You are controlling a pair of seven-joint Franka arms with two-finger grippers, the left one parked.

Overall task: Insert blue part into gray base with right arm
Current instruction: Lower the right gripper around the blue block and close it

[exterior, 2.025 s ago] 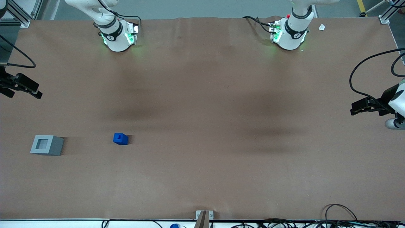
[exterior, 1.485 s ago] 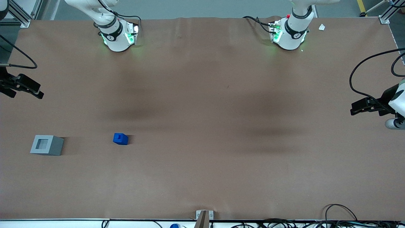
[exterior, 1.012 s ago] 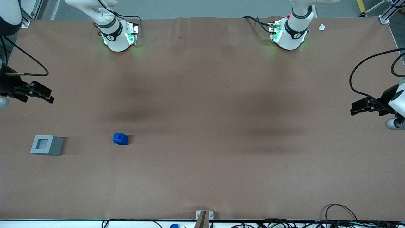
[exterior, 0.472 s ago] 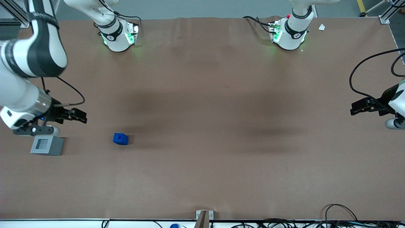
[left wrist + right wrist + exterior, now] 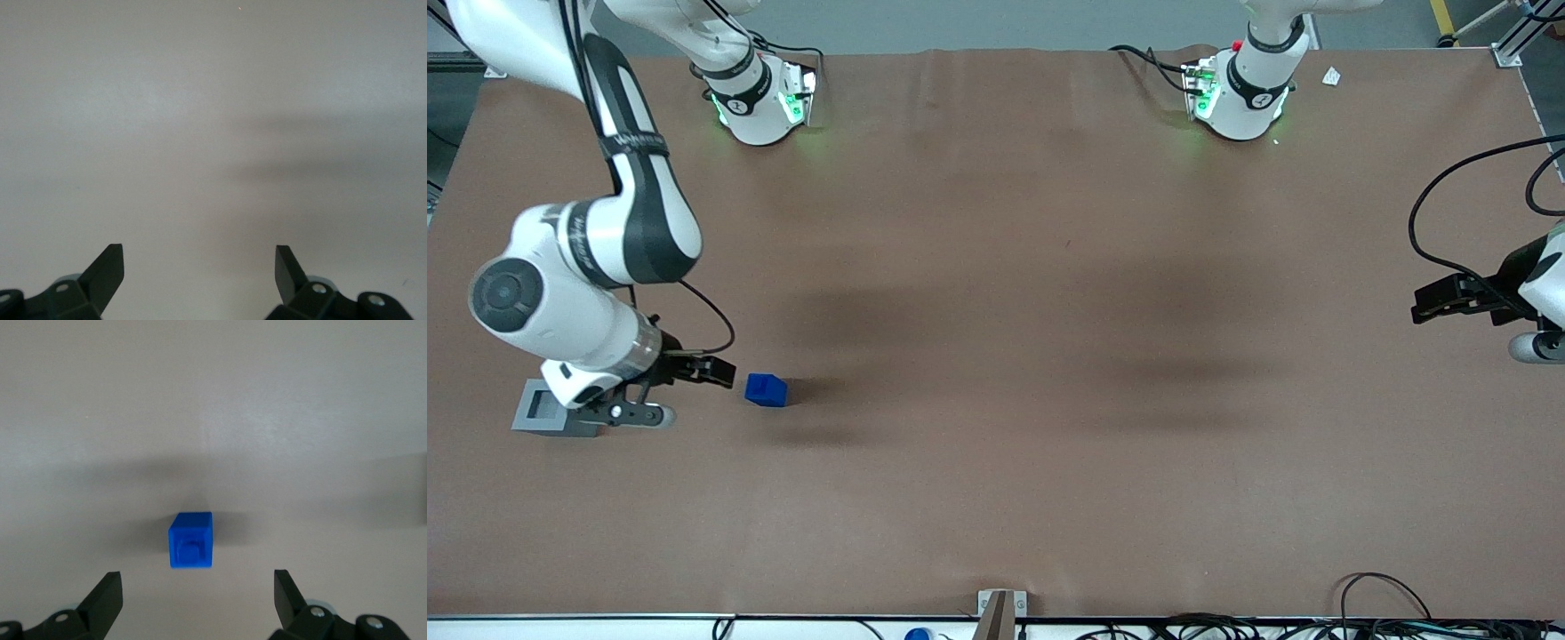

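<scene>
The blue part [image 5: 766, 389] sits on the brown table, a small bright-blue block with a raised step on top; it also shows in the right wrist view [image 5: 191, 540]. The gray base [image 5: 541, 409] stands toward the working arm's end of the table, partly covered by the right arm's wrist. My right gripper [image 5: 713, 371] hangs between the base and the blue part, well above the blue part and apart from it. In the right wrist view the gripper [image 5: 197, 593] is open and empty, with the blue part lying just ahead of the gap between the fingers.
The brown table mat [image 5: 996, 498] spreads wide toward the parked arm's end. The two arm bases [image 5: 758, 98] stand at the table edge farthest from the front camera. Cables [image 5: 1387, 613] lie along the edge nearest the camera.
The right arm has swung in from the table's end, over the gray base, and brought its gripper partway down, still well above the table. The blue part and gray base have not moved.
</scene>
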